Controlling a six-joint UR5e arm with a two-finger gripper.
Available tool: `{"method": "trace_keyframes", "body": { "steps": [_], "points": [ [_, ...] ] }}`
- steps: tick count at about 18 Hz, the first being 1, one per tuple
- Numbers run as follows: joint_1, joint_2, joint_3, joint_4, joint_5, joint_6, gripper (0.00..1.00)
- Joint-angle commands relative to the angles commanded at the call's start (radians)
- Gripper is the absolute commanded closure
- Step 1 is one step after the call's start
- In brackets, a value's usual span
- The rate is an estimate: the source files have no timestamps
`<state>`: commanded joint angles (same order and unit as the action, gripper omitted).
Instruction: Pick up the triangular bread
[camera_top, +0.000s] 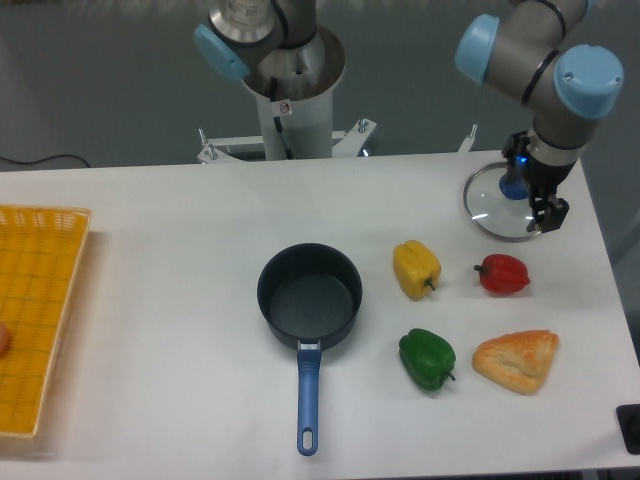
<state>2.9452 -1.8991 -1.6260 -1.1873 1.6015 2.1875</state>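
The triangular bread (517, 359) is a golden-brown flaky wedge lying on the white table at the front right, next to the green pepper. My gripper (548, 212) hangs from the arm at the back right, above the edge of a glass lid. It is well behind the bread and apart from it. Its dark fingers (552, 213) are small in the view, and they are open. Nothing shows between them.
A glass lid (503, 203) lies at the back right. A red pepper (502, 274), a yellow pepper (416, 268) and a green pepper (427, 359) lie near the bread. A dark blue saucepan (309, 297) stands mid-table. A yellow basket (40, 310) sits at the left edge.
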Motion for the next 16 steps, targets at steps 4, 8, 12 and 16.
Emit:
{"method": "trace_keyframes", "body": {
  "steps": [4, 8, 12, 16],
  "points": [
    [-0.002, 0.000, 0.006, 0.000, 0.000, -0.002, 0.00],
    [-0.011, -0.003, 0.020, 0.002, -0.024, -0.061, 0.00],
    [-0.038, -0.011, 0.034, 0.003, -0.026, -0.161, 0.00],
    [-0.069, -0.014, 0.026, 0.008, -0.028, -0.325, 0.00]
  ]
}}
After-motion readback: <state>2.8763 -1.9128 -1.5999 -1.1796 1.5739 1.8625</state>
